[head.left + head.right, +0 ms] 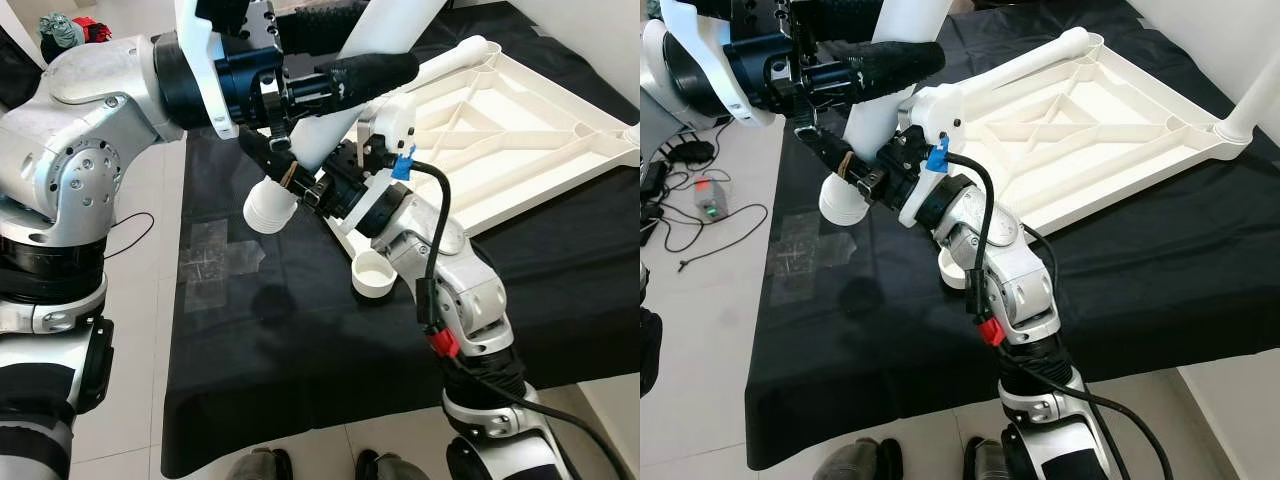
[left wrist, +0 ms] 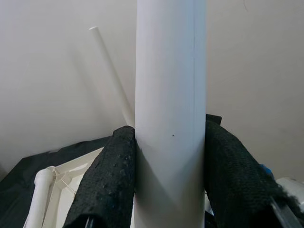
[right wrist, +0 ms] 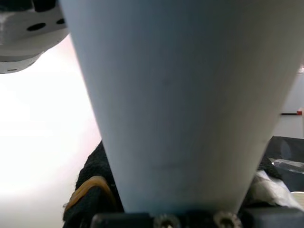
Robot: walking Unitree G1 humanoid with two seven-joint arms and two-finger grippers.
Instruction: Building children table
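A white table top (image 1: 530, 120) lies upside down on a black cloth (image 1: 280, 350). Over its near-left corner I hold a white table leg (image 1: 325, 135) tilted, with its ribbed end (image 1: 268, 208) low and to the left. My left gripper (image 1: 385, 72) is shut on the leg's middle, its black fingers (image 2: 109, 180) pressed on both sides. Lower down, my right gripper (image 1: 268, 155) is shut on the same leg just above the ribbed end. A round corner socket (image 1: 373, 272) sits beneath my right forearm. Another leg (image 1: 1260, 95) stands at the far right corner.
The cloth covers a low surface whose front edge is close to me. Tiled floor lies to the left, with cables and a small device (image 1: 702, 198). Clear tape patches (image 1: 215, 255) mark the cloth. Dark shoes (image 1: 270, 466) show at the bottom edge.
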